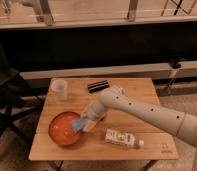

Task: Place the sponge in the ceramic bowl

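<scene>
The ceramic bowl (63, 129) is a wide orange-red dish at the front left of the wooden table (142, 95). The sponge (81, 124), light blue with a pale yellow side, hangs over the bowl's right rim. My gripper (86, 122) is at the end of the white arm that reaches in from the right, and it is shut on the sponge just above that rim.
A translucent white cup (59, 89) stands at the table's back left. A black flat bar (98, 86) lies at the back middle. A white bottle (122, 138) lies on its side near the front edge. A dark chair frame (9, 107) stands left of the table.
</scene>
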Robot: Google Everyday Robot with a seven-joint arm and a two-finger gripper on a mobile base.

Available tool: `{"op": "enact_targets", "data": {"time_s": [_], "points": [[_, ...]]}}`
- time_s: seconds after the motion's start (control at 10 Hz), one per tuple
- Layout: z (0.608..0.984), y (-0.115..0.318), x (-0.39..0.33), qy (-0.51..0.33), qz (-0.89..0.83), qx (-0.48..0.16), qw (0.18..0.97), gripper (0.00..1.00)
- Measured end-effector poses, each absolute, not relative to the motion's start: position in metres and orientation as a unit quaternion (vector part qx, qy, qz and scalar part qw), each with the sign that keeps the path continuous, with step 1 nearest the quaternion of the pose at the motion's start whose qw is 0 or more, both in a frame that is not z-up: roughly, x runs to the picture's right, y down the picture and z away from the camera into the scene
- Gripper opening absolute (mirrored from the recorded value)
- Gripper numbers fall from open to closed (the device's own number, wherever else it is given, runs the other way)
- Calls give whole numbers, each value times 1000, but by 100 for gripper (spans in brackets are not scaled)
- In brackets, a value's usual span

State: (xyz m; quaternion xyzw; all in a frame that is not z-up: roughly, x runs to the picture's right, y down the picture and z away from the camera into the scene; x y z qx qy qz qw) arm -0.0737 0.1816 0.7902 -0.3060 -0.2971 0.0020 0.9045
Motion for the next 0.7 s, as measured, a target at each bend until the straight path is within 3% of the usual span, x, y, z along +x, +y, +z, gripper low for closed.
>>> {"op": "enact_targets", "data": {"time_s": [0.7], "points": [[787, 215, -119, -292, -45, -318, 901, 0]]}}
